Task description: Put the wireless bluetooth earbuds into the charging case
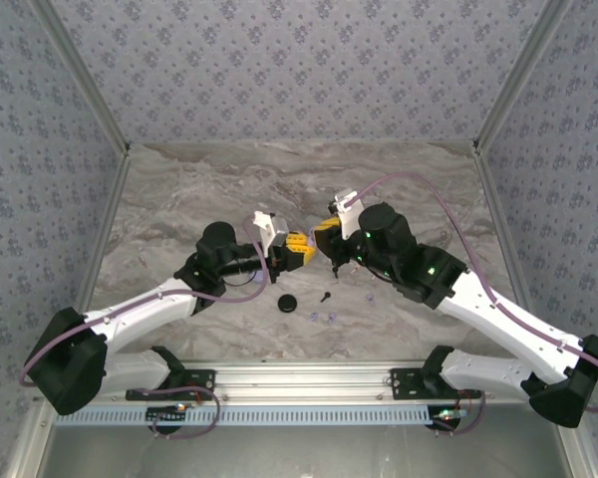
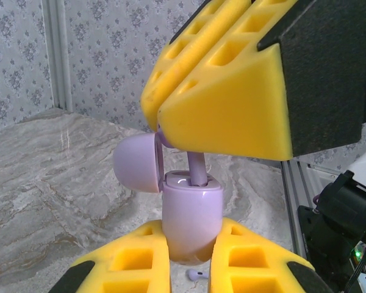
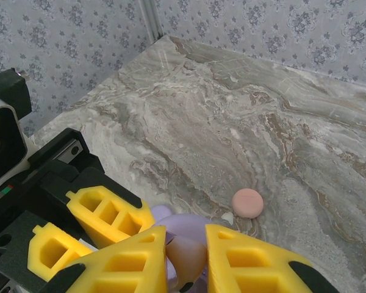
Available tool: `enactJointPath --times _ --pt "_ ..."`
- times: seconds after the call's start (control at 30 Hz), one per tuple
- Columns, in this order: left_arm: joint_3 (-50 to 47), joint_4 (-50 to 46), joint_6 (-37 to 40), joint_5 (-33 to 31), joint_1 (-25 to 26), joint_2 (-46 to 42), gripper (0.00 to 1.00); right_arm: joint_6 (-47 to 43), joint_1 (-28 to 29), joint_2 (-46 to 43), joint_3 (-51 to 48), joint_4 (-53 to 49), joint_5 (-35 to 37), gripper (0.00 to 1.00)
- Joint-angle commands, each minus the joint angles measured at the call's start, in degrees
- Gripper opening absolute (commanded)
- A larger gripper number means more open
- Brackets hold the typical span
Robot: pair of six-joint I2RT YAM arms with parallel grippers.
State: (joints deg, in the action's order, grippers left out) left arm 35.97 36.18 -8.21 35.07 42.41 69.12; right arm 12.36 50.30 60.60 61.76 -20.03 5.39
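Note:
My left gripper [image 2: 192, 237] is shut on the body of a lilac charging case [image 2: 192, 213], held upright above the table with its lid [image 2: 136, 163] swung open to the left. From above, my right gripper [image 3: 188, 244] is shut on a lilac earbud [image 2: 197, 169], whose stem reaches down into the case's top. The top view has both grippers meeting tip to tip at mid-table, left gripper [image 1: 300, 250] and right gripper [image 1: 327, 237]. The right gripper's yellow fingers [image 2: 226, 104] hide the earbud's head. A loose lilac earbud [image 2: 197, 274] lies on the table under the case.
A round black case [image 1: 288, 303] and a black earbud [image 1: 326, 296] lie near the front of the marble table, with two small lilac pieces [image 1: 322, 318] beside them. A pink round case [image 3: 247, 202] sits further back. Patterned walls enclose the table [image 1: 179, 199].

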Motion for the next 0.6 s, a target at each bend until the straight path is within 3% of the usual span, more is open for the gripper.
enactJointPath --times 0.0,0.57 --pt "2.0 2.2 0.0 0.7 0.3 -0.4 0.05 -1.1 0.4 -0.7 -0.2 -1.6 0.6 0.22" --pt "2.0 2.4 -0.1 0.6 0.3 -0.6 0.05 -0.5 -0.1 1.9 1.2 -2.1 -3.5 0.27"
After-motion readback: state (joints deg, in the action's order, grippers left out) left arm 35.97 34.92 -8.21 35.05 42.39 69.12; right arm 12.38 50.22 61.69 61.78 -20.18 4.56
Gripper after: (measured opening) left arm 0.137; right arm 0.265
